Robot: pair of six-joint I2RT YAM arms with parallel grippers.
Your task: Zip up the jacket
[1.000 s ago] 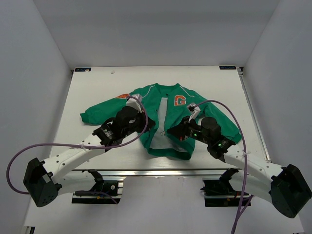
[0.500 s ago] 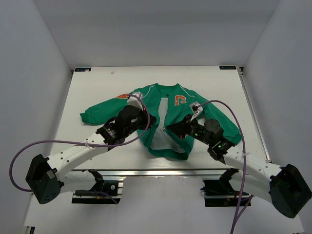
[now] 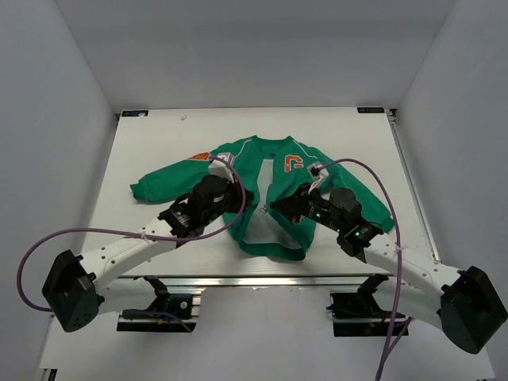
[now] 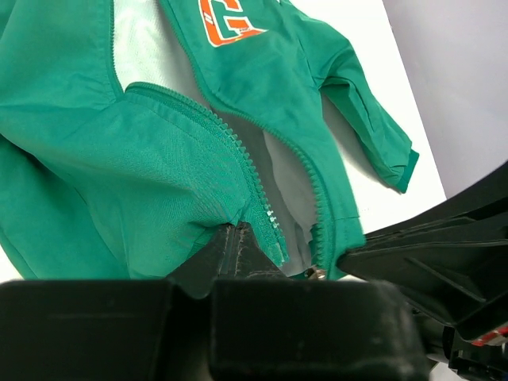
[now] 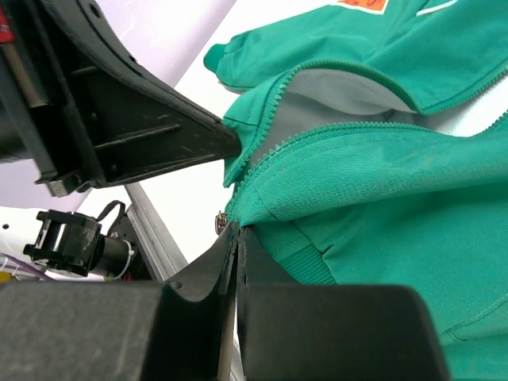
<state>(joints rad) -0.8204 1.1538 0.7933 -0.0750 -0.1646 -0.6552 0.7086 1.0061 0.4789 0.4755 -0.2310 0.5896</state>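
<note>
The left gripper (image 4: 236, 240) has its fingers pressed together on the jacket (image 4: 143, 167), pinching the toothed zipper edge of one front panel, and green cloth bunches at its tips. Just to its right the front gapes open on pale lining. The right gripper (image 5: 236, 232) is clamped tight on the other panel's hem corner, with a small metal zipper pull (image 5: 221, 219) beside its tips. Beyond both, the jacket lies on the white table (image 3: 159, 135).
</note>
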